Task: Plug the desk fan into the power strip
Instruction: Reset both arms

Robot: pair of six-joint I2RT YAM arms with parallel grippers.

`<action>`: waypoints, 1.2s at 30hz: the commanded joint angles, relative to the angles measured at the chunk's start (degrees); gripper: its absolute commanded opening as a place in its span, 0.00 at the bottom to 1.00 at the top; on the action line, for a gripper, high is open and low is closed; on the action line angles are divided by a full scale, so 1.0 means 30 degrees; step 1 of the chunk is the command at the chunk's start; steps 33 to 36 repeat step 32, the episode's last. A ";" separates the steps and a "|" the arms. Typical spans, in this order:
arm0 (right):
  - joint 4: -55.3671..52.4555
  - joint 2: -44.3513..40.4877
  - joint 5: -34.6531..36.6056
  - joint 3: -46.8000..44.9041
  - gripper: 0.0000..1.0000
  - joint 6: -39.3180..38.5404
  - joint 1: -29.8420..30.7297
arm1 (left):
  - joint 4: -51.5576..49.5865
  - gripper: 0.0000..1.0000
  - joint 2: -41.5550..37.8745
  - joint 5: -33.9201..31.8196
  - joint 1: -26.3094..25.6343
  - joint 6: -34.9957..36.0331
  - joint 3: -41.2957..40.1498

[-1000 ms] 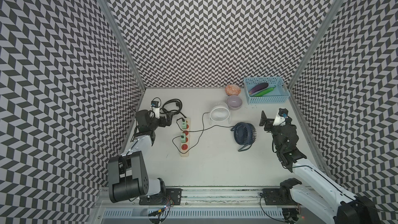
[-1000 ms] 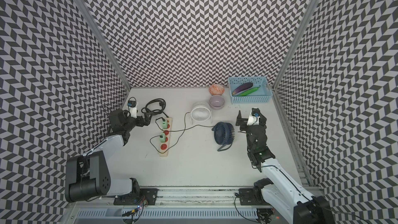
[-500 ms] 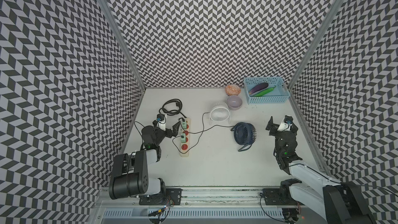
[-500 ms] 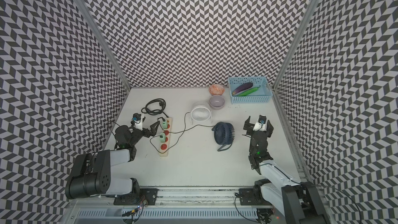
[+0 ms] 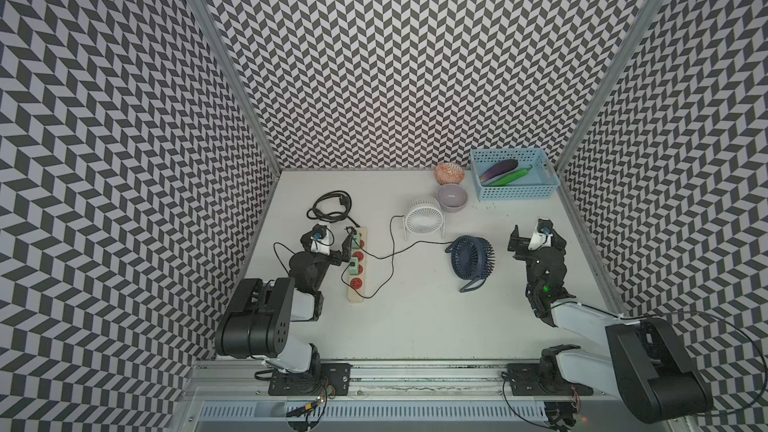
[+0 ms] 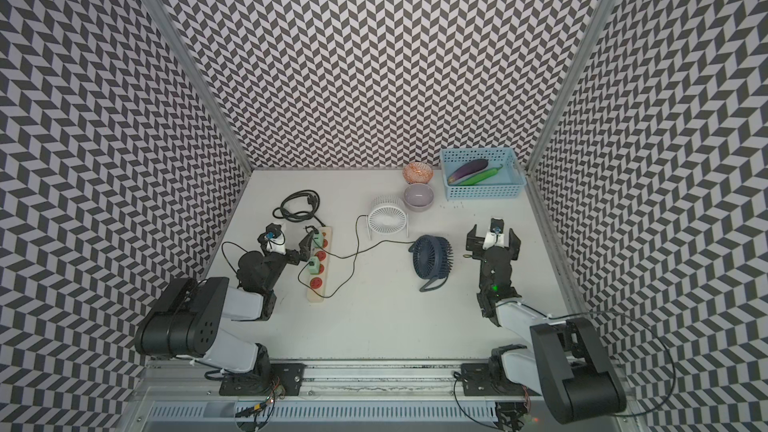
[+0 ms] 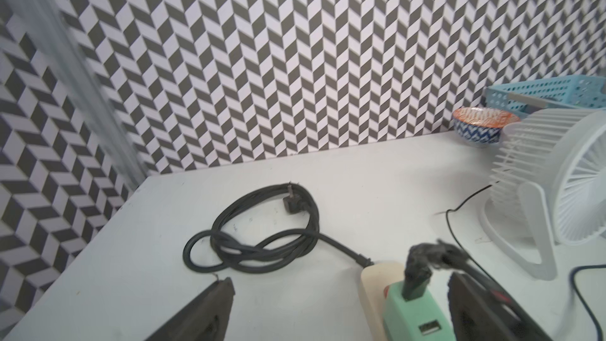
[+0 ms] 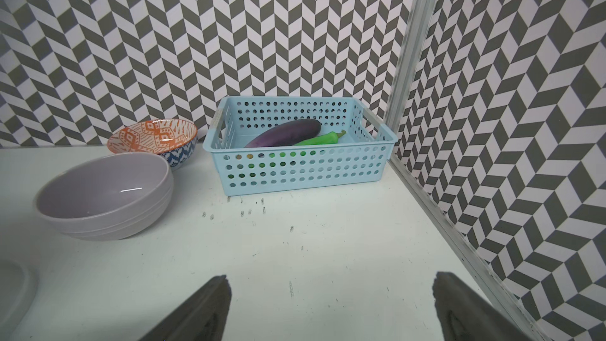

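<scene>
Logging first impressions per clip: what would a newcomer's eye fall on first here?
The black-and-white chevron walls hit first, on all three sides. Next comes the cream power strip with red sockets near the table's left edge, the left tool open at its far end, and the white fan and navy fan mid-table. A blue basket holding an eggplant sits in the far right corner.

Cream power strip (image 6: 316,296) on white table (image 6: 374,326), two green adapters on it. Left gripper (image 6: 305,241) open at strip's far end. Right gripper (image 6: 493,241) open beside dark blue fan (image 6: 432,261).
</scene>
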 commanded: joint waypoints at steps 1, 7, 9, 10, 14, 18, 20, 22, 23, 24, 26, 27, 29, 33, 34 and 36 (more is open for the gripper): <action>0.1100 -0.0143 -0.0701 0.0112 1.00 -0.0418 -0.0089 | 0.1538 1.00 0.0123 -0.1710 0.0016 -0.0655 -0.0181; 0.1104 -0.0320 -0.0932 0.0145 1.00 -0.0435 -0.0082 | 0.0392 1.00 0.0139 -0.2218 0.0524 -0.1539 0.0575; 0.1524 -0.0461 -0.1505 0.0011 0.99 -0.0542 -0.0093 | -0.0308 1.00 0.0234 -0.2894 0.0352 -0.1560 0.0935; 0.1773 -0.0427 -0.1789 -0.0074 1.00 -0.0629 -0.0084 | -0.0356 1.00 0.0256 -0.3004 0.0304 -0.1553 0.0957; 0.2124 0.0025 -0.1959 -0.0112 1.00 -0.0613 -0.0144 | -0.0439 1.00 0.0273 -0.3054 0.0283 -0.1535 0.1006; 0.3076 0.0621 -0.2706 -0.0297 1.00 -0.0330 -0.0329 | -0.0471 1.00 0.0252 -0.3168 0.0239 -0.1514 0.1014; 0.3261 0.0849 -0.3027 -0.0294 1.00 -0.0132 -0.0402 | -0.0499 1.00 0.0259 -0.3199 0.0239 -0.1521 0.1007; 0.3347 0.1054 -0.3039 -0.0187 1.00 -0.0015 -0.0484 | -0.0496 1.00 0.0218 -0.3196 0.0239 -0.1512 0.1008; 0.3517 0.1187 -0.3094 -0.0165 1.00 0.0041 -0.0558 | -0.0493 1.00 0.0218 -0.3184 0.0239 -0.1518 0.1021; 0.3725 0.1325 -0.3108 -0.0177 1.00 0.0052 -0.0563 | -0.0521 1.00 0.0269 -0.3212 0.0217 -0.1515 0.1048; 0.4235 0.1438 -0.3190 -0.0224 1.00 0.0029 -0.0600 | -0.0559 1.00 0.0254 -0.3255 0.0210 -0.1487 0.1087; 0.4335 0.1393 -0.3296 -0.0294 1.00 -0.0001 -0.0605 | -0.0559 1.00 0.0295 -0.3250 0.0210 -0.1496 0.1093; 0.4437 0.1169 -0.3498 -0.0308 1.00 -0.0122 -0.0667 | -0.0576 1.00 0.0275 -0.3254 0.0210 -0.1515 0.1080; 0.4920 0.1186 -0.4336 -0.1137 1.00 -0.0130 -0.0846 | -0.0532 1.00 0.0225 -0.3253 0.0209 -0.1525 0.1065; 0.4920 0.1186 -0.4336 -0.1137 1.00 -0.0130 -0.0846 | -0.0532 1.00 0.0225 -0.3253 0.0209 -0.1525 0.1065; 0.4920 0.1186 -0.4336 -0.1137 1.00 -0.0130 -0.0846 | -0.0532 1.00 0.0225 -0.3253 0.0209 -0.1525 0.1065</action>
